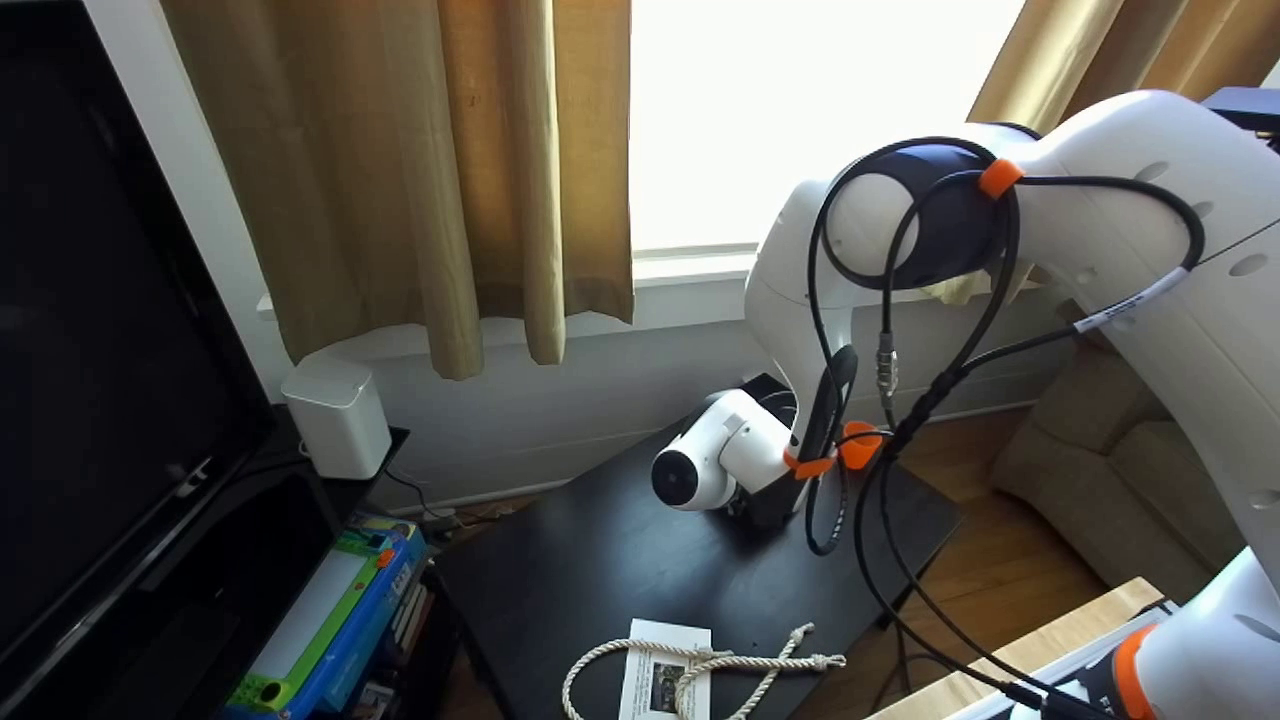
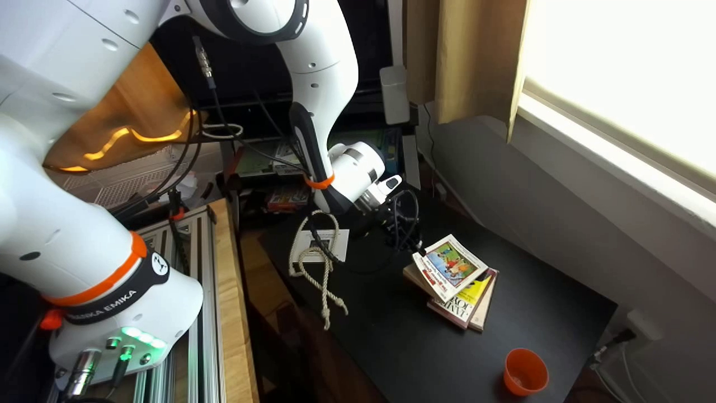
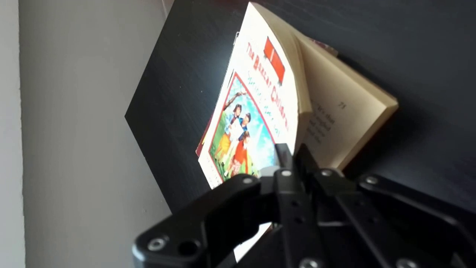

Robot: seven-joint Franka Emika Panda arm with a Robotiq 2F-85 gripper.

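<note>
In the wrist view, my gripper (image 3: 294, 152) is shut on the cover and front pages of a paperback titled The Boxcar Children (image 3: 247, 111). That front part is lifted and bowed, so the book stands parted at an inside page (image 3: 331, 123). Its picture cover faces up, with one fingertip (image 3: 283, 154) against it. An exterior view has the paperback (image 2: 450, 266) lying tilted on other books, among them a yellow one (image 2: 480, 290). My gripper (image 2: 420, 249) meets its near corner there. The arm hides the books in an exterior view.
The books lie on a black table (image 2: 386, 336). An orange cup (image 2: 526, 369) stands at one end. Toward the other end, a looped rope (image 2: 321, 280) lies over a white printed sheet (image 2: 339, 243). A wall and window sill (image 2: 621, 162) run along the table's far side.
</note>
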